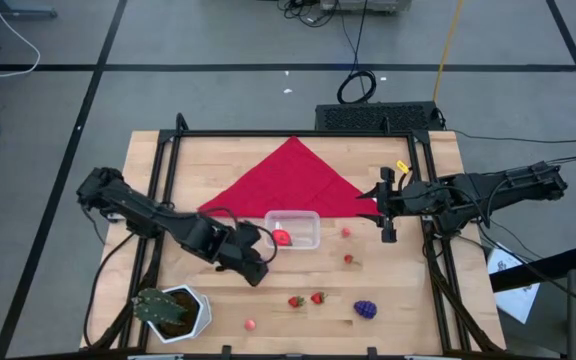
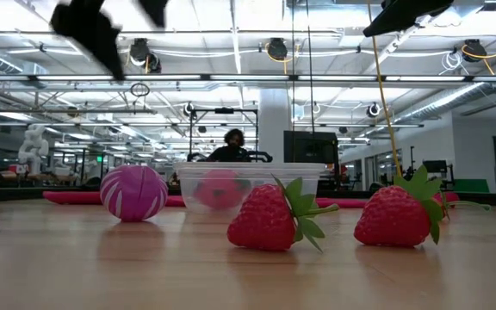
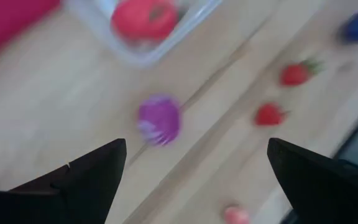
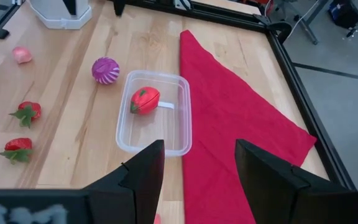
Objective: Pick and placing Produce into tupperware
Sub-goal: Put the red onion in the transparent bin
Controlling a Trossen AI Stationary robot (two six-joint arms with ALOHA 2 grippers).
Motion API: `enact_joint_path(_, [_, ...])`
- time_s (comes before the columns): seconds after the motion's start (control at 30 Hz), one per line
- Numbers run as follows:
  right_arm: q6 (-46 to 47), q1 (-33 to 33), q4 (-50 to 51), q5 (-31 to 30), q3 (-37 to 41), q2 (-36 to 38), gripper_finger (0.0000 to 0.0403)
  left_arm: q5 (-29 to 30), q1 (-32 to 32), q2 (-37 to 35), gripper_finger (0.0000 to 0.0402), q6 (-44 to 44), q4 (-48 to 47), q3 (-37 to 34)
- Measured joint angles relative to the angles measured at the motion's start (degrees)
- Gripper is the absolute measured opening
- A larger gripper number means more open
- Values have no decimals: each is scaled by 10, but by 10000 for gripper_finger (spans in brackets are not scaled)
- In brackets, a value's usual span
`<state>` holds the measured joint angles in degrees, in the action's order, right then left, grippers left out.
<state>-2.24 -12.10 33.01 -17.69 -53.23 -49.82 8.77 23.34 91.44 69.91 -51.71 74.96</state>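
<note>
One red piece [image 4: 145, 100] already lay inside the clear tupperware [image 1: 309, 240], which sat on the wooden surface [image 1: 418, 300] against the edge of the red cloth [image 1: 293, 180]. You had the left gripper [image 1: 252, 262] hovering just beside the tub's near-left corner with its fingers spread and nothing between them; its wrist view looked down on a purple striped ball [image 3: 159, 119] lying on the wood right below. That reads as the reach for the second piece. Your next move called for lowering the left gripper straight over that ball and centring it between the fingers before closing, since a round ball would likely roll if nudged from one side. Your right gripper [image 1: 388, 212] waited at the far right edge of the cloth, fingers apart and empty. Two strawberries [image 1: 306, 299], a purple grape bunch [image 1: 365, 309] and a small pink ball [image 1: 250, 324] remained loose nearer the front edge.
</note>
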Motion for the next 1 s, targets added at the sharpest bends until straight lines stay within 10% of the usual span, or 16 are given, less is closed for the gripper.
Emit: enact_joint_path(1.0, [-15, 0, -19, 0, 0, 0, 187, -63, -35, 56, 397, -22, 191, -137])
